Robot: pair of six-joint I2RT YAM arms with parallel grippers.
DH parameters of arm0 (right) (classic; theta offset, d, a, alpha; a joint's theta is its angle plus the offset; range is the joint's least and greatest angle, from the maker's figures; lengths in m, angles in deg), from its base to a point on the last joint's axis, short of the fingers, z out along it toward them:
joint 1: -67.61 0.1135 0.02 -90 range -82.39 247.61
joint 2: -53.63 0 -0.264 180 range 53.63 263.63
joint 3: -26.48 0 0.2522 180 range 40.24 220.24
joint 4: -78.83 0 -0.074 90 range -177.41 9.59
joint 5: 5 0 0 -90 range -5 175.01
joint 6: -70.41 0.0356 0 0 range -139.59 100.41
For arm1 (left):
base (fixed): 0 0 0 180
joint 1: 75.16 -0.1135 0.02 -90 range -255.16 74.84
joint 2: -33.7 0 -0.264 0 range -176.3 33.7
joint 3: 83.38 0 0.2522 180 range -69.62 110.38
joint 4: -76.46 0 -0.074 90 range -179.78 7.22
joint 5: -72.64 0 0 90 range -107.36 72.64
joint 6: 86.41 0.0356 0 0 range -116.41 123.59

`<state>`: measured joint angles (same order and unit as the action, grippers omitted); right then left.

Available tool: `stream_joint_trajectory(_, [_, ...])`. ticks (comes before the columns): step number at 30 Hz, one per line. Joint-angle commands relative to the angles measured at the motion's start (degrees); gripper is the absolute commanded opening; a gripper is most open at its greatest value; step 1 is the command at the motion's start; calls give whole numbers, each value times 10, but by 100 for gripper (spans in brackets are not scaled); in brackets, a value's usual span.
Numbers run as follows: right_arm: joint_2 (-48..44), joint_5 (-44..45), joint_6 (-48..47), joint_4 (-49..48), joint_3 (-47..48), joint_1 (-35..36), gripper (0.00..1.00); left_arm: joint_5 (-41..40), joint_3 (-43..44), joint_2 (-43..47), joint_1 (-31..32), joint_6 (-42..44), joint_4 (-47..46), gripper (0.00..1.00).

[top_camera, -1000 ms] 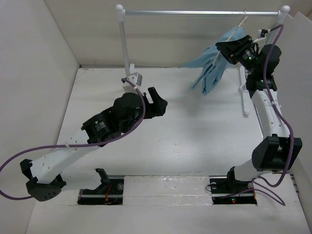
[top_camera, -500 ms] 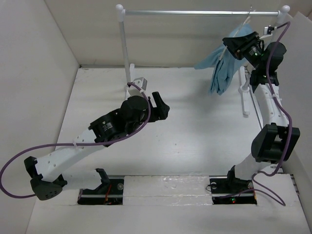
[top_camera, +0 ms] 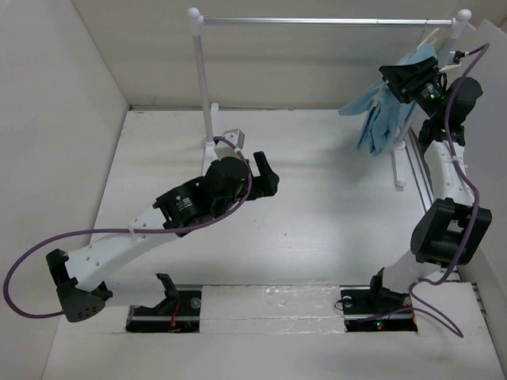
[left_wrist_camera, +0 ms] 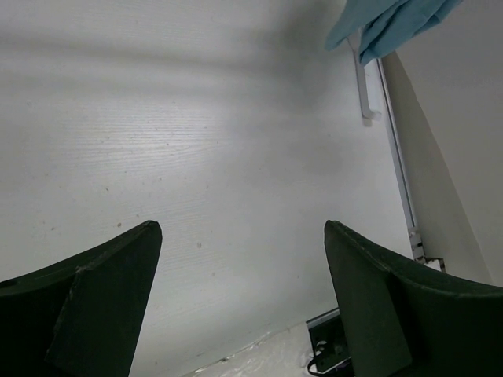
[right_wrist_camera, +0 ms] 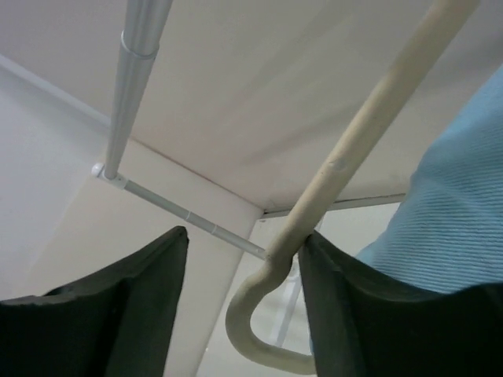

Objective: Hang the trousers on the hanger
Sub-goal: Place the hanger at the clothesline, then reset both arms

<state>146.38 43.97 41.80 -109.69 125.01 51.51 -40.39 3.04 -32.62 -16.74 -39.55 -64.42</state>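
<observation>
As one hanger [right_wrist_camera: 346, 161] bears one trousers [top_camera: 384, 119], one rail [top_camera: 317, 20]

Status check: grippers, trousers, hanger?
Left gripper open, empty, over table. Right gripper opening around the hanger, the trousers draped on it, up beside the rail. Nothing blocking seen.

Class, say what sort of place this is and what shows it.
Likely a robot lab bench: left arm and right arm bolted to a white table, a clothes rail, trousers on a hanger.
</observation>
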Motion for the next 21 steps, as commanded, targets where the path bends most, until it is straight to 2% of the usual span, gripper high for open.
stream_joint_trajectory(1, [-41,-26,-65,-18,24,-16,66,-17,11,-2,1,-1,-13,81])
stream_joint_trajectory(2, [-42,-29,-86,37,45,-24,71,-23,16,-6,1,2,-10,84])
stream_joint_trajectory(4, [-49,-35,-133,82,64,-33,70,-27,36,-13,1,2,0,87])
stream_joint_trajectory(5, [-54,-36,-144,108,68,-38,100,-24,45,-20,-4,0,4,88])
stream_joint_trajectory(10, [-77,-43,-187,134,91,-76,100,13,93,-24,-23,18,-12,96])
stream_joint_trajectory(11, [-88,-37,-201,169,101,-82,100,17,104,-27,-23,23,-15,99])
stream_joint_trajectory(12, [-95,-21,-256,243,141,-102,100,23,141,-39,-23,37,-10,99])
stream_joint_trajectory(16, [-123,-20,-305,274,163,-110,100,34,189,-47,-23,45,6,99])
stream_joint_trajectory(18, [-168,-33,-323,263,143,-94,100,39,192,-41,-23,43,1,99])
stream_joint_trajectory(20, [-208,-30,-341,259,83,-48,100,36,180,-18,-23,39,-8,99])
stream_joint_trajectory(21, [-256,-27,-348,256,54,-26,100,31,160,-7,-23,36,-9,99])
